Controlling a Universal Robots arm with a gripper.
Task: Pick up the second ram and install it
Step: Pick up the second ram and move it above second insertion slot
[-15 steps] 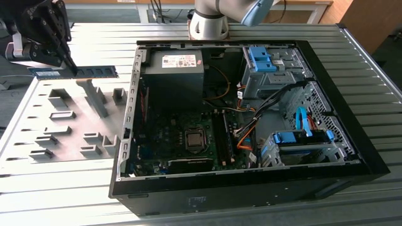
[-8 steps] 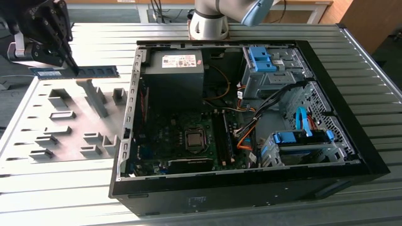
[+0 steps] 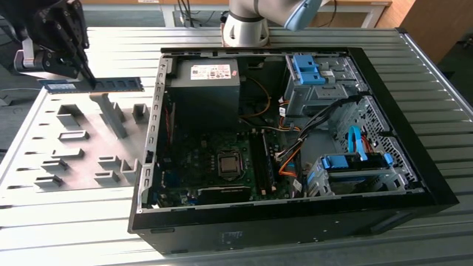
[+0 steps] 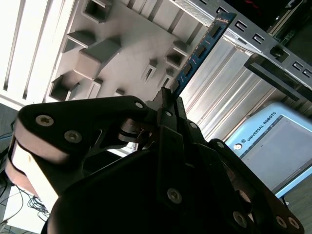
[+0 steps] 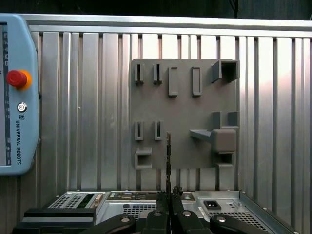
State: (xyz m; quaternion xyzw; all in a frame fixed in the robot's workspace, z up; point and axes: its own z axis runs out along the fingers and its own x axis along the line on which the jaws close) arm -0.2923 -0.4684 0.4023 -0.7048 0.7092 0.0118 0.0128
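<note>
gripper (image 3: 90, 83) pinching second ram (image 3: 118, 84) near its middle, held level over grey fixture plate (image 3: 81, 149). ram: thin blue-green stick, row of black chips, pale label at one end. first wrist view: ram edge-on, a thin line. second wrist view: chip face visible. exterior view: open computer case (image 3: 296, 138) beside plate on ribbed surface (image 3: 74, 221).

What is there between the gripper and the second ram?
Nothing: the gripper is shut on the second ram, as the exterior view shows.
</note>
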